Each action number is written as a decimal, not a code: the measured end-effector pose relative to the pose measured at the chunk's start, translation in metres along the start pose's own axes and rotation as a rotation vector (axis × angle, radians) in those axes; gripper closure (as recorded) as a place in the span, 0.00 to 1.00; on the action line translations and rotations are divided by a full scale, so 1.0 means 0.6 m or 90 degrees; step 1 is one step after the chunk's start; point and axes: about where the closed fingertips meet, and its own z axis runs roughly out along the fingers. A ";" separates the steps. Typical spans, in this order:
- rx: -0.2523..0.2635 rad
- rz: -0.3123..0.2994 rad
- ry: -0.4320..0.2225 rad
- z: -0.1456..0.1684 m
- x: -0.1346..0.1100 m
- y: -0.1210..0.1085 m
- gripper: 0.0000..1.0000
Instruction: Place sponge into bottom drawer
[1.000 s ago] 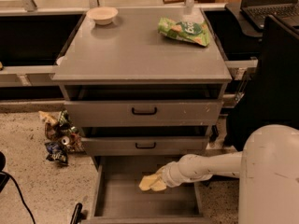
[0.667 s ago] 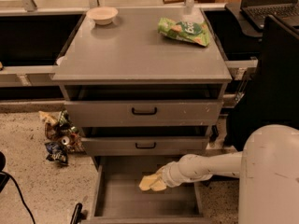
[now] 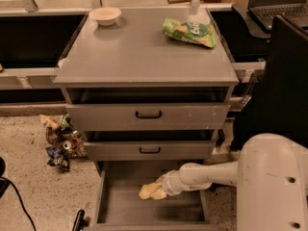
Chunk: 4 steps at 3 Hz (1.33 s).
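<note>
The grey cabinet (image 3: 144, 61) fills the middle of the room in front of me, its flat top surface bare apart from two things. The robot's white body (image 3: 274, 186) stands to the right of it, low down. The bottom drawer (image 3: 120, 203) is pulled well out, its plain grey floor open to view, while the two shallower drawers above, each with a black handle, sit only slightly ajar. From the body the white arm (image 3: 211, 174) reaches leftward and down into that open drawer. Up on the surface lie a green snack bag (image 3: 190, 31) near the right rear corner and a white bowl (image 3: 105, 15) near the left rear corner, both well away from the work.

At the arm's end the gripper (image 3: 167, 186) sits inside the drawer, near the middle of its floor. Its jaws look pinched on the sponge (image 3: 151, 191), which juts out to the left, pale yellow and squashed. I cannot tell whether the sponge touches the floor or hangs just above it.

As I judge it, the task is nearly finished: drawer open, sponge carried in. What is left is letting go and drawing the arm out.
</note>
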 end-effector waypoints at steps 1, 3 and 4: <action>-0.018 0.009 0.003 0.068 0.023 0.000 1.00; -0.040 0.034 0.042 0.172 0.061 -0.005 1.00; -0.047 0.052 0.048 0.199 0.072 -0.014 0.81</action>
